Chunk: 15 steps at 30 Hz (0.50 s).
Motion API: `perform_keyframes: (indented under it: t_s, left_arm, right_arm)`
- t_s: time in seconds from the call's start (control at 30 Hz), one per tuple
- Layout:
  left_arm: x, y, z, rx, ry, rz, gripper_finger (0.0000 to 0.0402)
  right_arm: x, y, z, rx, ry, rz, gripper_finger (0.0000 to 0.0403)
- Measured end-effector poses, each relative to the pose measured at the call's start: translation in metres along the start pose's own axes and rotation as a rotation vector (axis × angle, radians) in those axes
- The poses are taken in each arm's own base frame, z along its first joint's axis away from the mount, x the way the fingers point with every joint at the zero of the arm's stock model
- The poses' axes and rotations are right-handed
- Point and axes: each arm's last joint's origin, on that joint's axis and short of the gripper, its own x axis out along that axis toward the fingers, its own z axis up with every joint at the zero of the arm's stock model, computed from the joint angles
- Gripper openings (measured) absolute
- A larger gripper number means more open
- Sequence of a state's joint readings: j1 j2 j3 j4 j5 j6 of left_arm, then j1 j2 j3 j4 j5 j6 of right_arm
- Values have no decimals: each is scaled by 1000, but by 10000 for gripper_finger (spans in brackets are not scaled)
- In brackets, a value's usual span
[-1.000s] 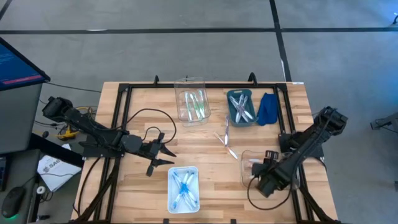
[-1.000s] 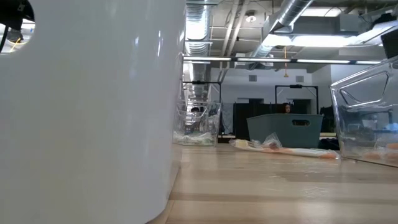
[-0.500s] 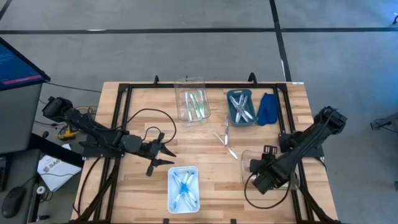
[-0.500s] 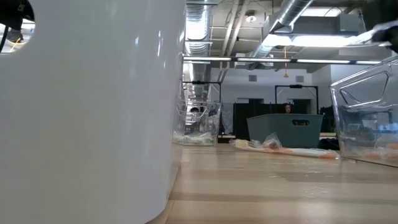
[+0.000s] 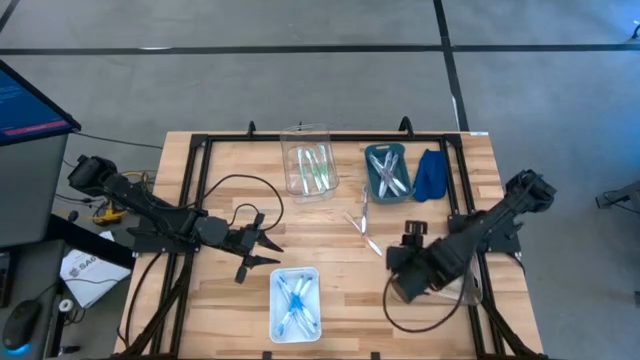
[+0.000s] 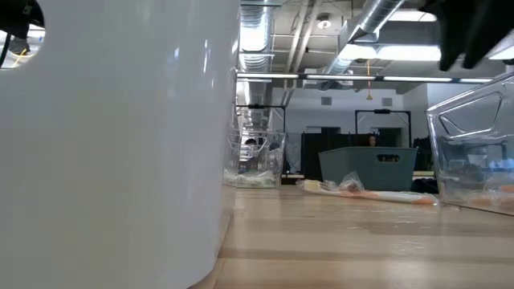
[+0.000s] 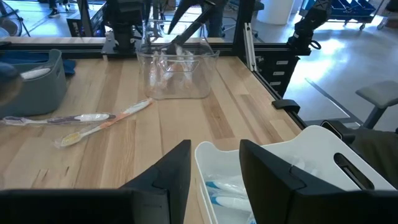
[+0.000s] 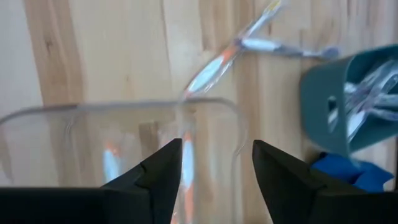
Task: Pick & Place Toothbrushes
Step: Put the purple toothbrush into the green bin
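Right gripper (image 5: 397, 272) lower right of high view, jaws apart, empty, over clear bin (image 8: 124, 143). Left gripper (image 5: 262, 250) left-centre, jaws apart, beside white bin (image 5: 295, 303). Loose toothbrushes (image 5: 362, 228) mid-table; more in teal bin (image 5: 387, 172) further back.

Wooden table (image 5: 220, 180) with bins, loose toothbrushes (image 5: 362, 228)

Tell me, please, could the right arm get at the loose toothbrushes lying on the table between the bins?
Probably yes: the right gripper hangs open above the clear bin, and the loose toothbrushes lie uncovered on bare wood just beyond its rim.
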State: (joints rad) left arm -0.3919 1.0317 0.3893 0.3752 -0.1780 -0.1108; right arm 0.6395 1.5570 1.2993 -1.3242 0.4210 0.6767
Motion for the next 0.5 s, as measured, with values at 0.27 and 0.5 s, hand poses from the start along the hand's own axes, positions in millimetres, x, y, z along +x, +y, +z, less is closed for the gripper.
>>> perform_keyframes:
  t_s: [0.27, 0.5]
  left_arm:
    - [0, 0, 0, 0, 0, 0, 131]
    - [0, 0, 0, 0, 0, 0, 131]
  right_arm:
    - [2, -32, 31, 39, -25, 11, 189]
    - [7, -59, 58, 136, -112, 36, 184]
